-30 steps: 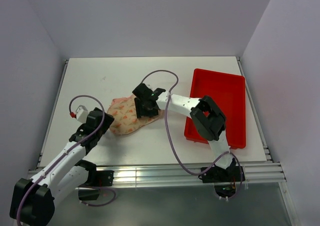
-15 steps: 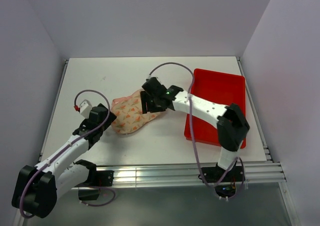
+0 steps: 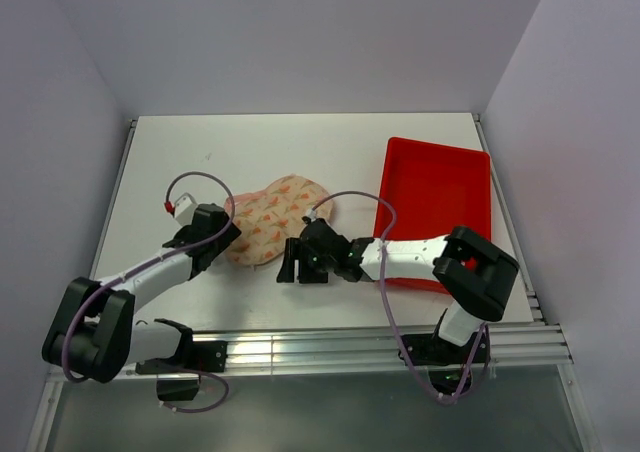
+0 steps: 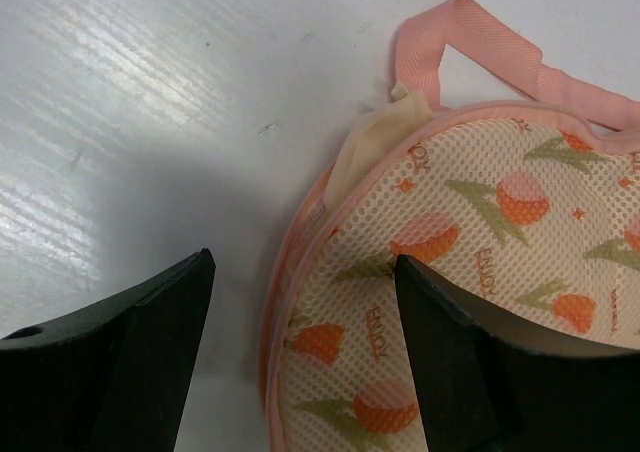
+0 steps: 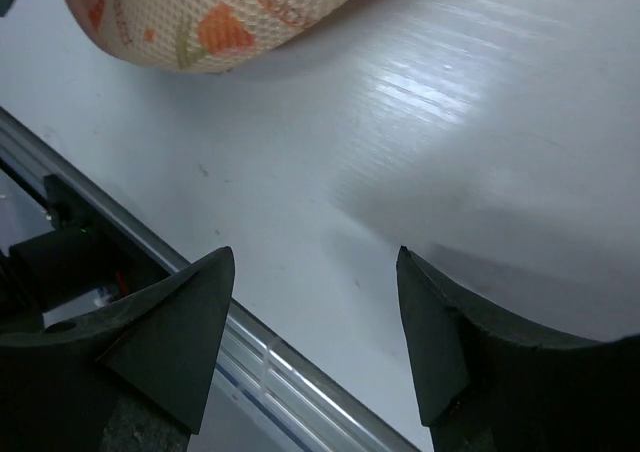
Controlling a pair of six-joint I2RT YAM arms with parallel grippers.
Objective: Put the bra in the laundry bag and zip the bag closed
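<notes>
- Top view: the laundry bag [image 3: 272, 215] lies flat on the table [image 3: 180, 152], left of the red tray [image 3: 440, 197], with its lid folded down. Your left fingers [image 3: 224, 234] sit at its near-left lobe. Your right fingers [image 3: 288, 270] are low over the table just beside its near edge. My guess is one side is meant to pin the bag while the other works the zip.
- Left wrist: the left fingers are spread and gripping nothing. One is over the mesh top and one over bare table, so the bag's rim runs between them, which looks lined up to pinch that edge. A beige scrap of the bra [image 4: 368, 142] pokes out of the seam near the pink loop [image 4: 480, 52]. So the bra's in the bag, but the zip probably isn't shut there. I can't spot the slider.
- Right wrist: the right fingers are wide apart too, and empty. They're over bare table with the bag's rounded end just beyond them.
</notes>
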